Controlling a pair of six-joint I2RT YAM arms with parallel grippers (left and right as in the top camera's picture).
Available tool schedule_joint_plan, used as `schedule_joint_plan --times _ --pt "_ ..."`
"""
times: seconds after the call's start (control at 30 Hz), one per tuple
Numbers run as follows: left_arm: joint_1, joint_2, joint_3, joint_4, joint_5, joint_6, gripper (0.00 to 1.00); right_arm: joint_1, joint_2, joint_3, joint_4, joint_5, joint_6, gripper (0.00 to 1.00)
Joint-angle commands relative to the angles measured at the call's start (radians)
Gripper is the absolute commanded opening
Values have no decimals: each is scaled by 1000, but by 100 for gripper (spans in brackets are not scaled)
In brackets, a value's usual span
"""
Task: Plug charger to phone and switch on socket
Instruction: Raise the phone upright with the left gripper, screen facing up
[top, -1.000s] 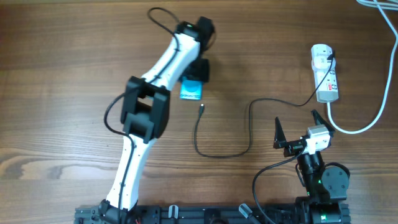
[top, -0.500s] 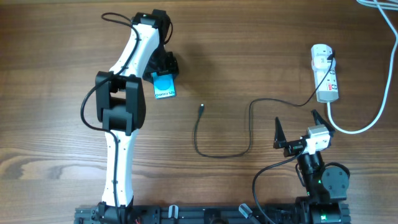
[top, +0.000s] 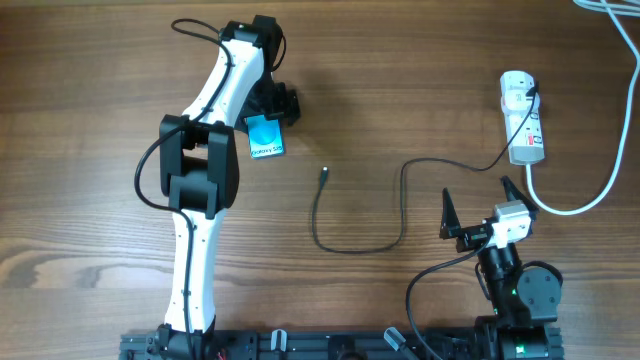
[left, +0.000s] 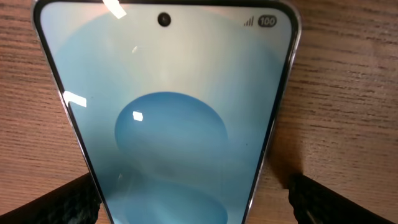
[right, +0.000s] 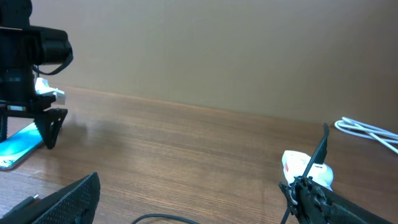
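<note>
The phone (top: 265, 137), cyan screen up, lies flat on the wooden table and fills the left wrist view (left: 168, 112). My left gripper (top: 272, 108) stands open over the phone's far end, its fingers (left: 59, 202) on either side of the phone with a gap on the right. The charger's thin black cable (top: 358, 247) loops across the table, its connector tip (top: 324, 174) lying free to the right of the phone. The socket (top: 524, 118), a white strip, sits at the far right. My right gripper (top: 476, 192) is open and empty near the front edge.
A thick white cord (top: 585, 205) curves from the socket toward the table's right edge and far corner. In the right wrist view the socket (right: 303, 168) is just ahead on the right, with the left gripper (right: 31, 81) and the phone (right: 17, 147) far left.
The left arm carried the phone leftward, set it on the table and opened its jaws. The right arm has not moved.
</note>
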Motion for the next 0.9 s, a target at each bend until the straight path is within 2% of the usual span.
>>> schedule_joint_plan --times 0.0,0.23,0.53,0.7,0.87 --pt "39 -78 -21 32 -20 -40 100 -6 -11 -1 3 6 -9 100" --pt "65 -230 -21 39 -20 -39 100 -6 -11 -1 4 6 -9 100" --pt "53 -238 -30 23 -20 -39 100 -6 -11 -1 4 6 -8 100" --pt "21 -236 -107 53 -21 -39 100 -6 -11 -1 4 6 -9 100" --pt "-2 -236 -240 164 -21 -39 100 -6 -11 -1 4 6 -9 100"
